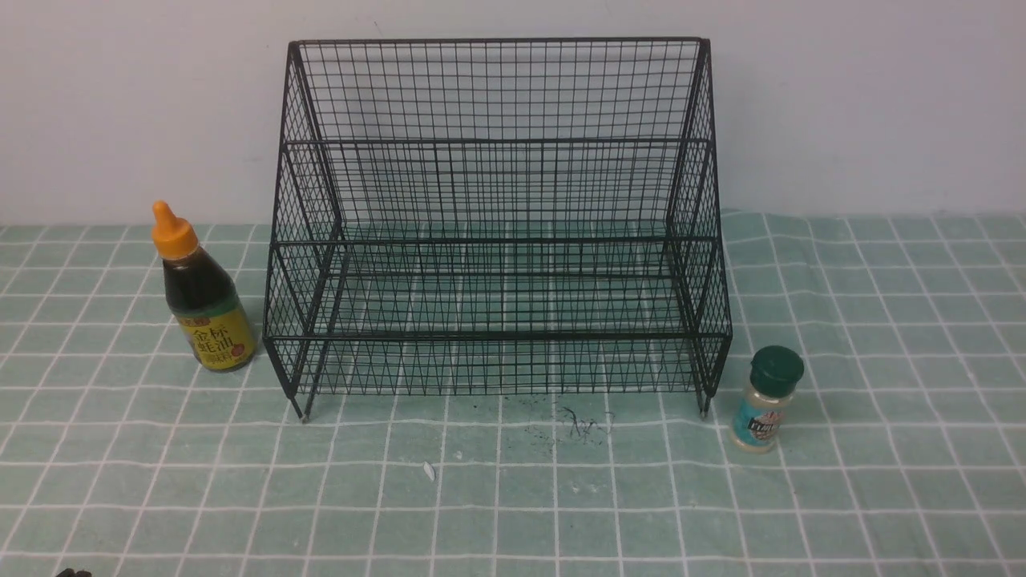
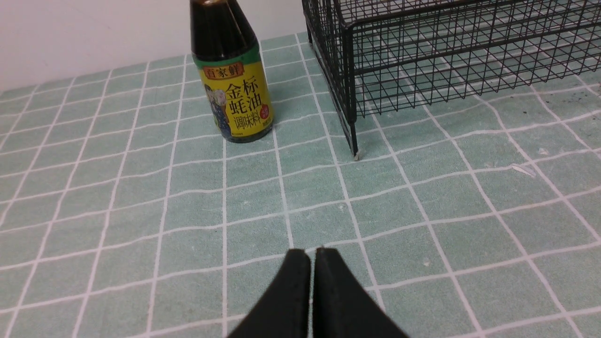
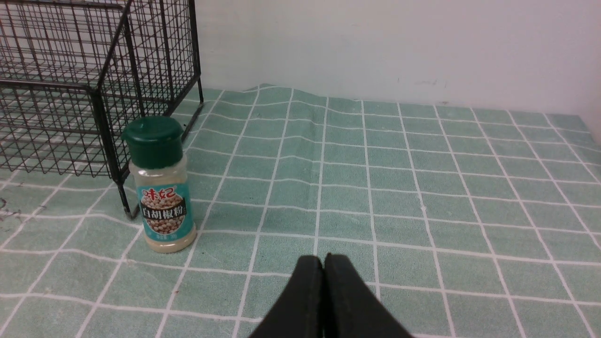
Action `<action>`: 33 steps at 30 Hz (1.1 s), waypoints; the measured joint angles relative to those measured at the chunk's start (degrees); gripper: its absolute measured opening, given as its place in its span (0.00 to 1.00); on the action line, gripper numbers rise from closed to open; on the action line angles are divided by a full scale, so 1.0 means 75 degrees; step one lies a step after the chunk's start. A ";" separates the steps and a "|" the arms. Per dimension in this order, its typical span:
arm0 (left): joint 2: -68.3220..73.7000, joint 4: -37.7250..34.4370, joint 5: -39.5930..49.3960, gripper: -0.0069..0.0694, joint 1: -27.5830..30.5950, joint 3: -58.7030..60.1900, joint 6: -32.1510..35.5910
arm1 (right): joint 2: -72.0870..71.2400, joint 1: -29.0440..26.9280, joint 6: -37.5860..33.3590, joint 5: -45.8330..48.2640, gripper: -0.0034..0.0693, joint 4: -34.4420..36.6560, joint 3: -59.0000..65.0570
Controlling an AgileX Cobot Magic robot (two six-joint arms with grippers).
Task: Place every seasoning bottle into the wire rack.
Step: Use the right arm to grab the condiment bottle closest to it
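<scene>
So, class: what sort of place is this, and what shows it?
Likely a staged tabletop, kitchen-themed: a green checked cloth against a bare wall, with a wire rack, a sauce bottle and a shaker jar.

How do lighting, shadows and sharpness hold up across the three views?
Front view: even, soft light, only a faint shadow beside the shaker jar; wire rack mesh slightly soft. Left wrist view: sauce bottle label crisp, cap cropped. Right wrist view: jar label legible, no glare.
</scene>
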 joint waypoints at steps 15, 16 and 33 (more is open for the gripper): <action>0.0000 0.0000 0.0000 0.08 0.0000 0.0000 0.0000 | 0.0000 0.0000 0.0945 -0.1798 0.03 0.2747 0.0036; 0.0000 0.0000 0.0000 0.08 0.0000 0.0000 0.0000 | 0.0000 0.0000 0.0983 -0.1861 0.03 0.2866 0.0036; 0.0000 0.0000 0.0000 0.08 0.0000 0.0000 0.0000 | 0.0407 0.0010 0.0902 -0.1513 0.03 0.4665 -0.2242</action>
